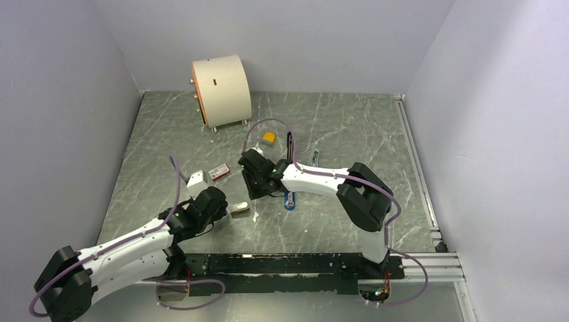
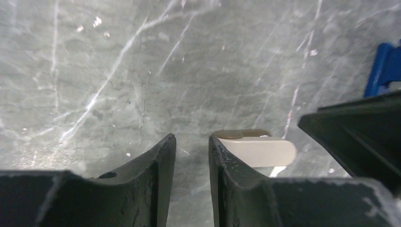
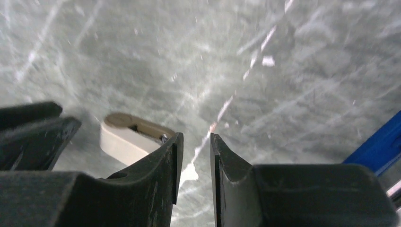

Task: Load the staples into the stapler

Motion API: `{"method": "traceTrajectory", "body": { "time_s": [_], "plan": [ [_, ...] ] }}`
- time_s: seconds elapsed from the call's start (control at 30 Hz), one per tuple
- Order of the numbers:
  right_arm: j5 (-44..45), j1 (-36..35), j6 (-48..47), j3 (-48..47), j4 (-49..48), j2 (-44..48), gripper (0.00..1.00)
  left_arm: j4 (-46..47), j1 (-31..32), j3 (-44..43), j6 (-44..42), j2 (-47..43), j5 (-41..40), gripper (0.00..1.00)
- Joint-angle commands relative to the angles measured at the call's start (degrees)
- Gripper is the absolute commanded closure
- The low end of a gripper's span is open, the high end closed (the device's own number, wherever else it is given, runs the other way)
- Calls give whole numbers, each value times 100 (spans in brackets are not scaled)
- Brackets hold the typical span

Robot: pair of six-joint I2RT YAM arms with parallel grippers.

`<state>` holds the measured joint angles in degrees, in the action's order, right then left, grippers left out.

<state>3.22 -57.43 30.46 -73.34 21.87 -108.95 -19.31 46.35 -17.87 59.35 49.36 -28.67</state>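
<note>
The blue stapler (image 1: 290,200) lies on the table, partly under my right forearm. It shows as a blue edge (image 2: 383,68) in the left wrist view and a blue corner (image 3: 378,146) in the right wrist view. The staples are not visible in any view. My left gripper (image 1: 226,210) (image 2: 191,137) hangs low over the table, slightly open and empty, with a beige-grey block (image 2: 257,149) just outside its right finger. My right gripper (image 1: 255,193) (image 3: 195,135) faces it from the other side of that block (image 3: 127,137), narrowly open with only table between its fingers.
A red-and-white box (image 1: 219,172) lies beyond the grippers. A yellow-topped block (image 1: 269,138) and a small dark tool (image 1: 315,159) sit further back. A large white cylinder (image 1: 221,87) stands at the back wall.
</note>
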Motion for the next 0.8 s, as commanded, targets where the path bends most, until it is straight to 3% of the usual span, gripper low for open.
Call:
{"method": "traceTrajectory", "body": {
  "time_s": [0.0,0.13,0.27,0.43,0.77],
  "plan": [
    [390,33,108,-615,131,-462,69,-948,23,-536,19,-493,-658,63],
    [203,32,51,-1031,64,-802,69,-1360,23,-787,-81,-586,-558,72],
    [-47,23,-43,-1287,70,-1042,70,-1302,23,-724,-171,-500,128,77],
    [-252,13,-79,-1312,203,-1174,72,-753,23,-344,-310,-316,960,80],
    [-597,-26,-142,-522,311,-738,82,737,23,34,-573,393,1766,80]
  ]
}}
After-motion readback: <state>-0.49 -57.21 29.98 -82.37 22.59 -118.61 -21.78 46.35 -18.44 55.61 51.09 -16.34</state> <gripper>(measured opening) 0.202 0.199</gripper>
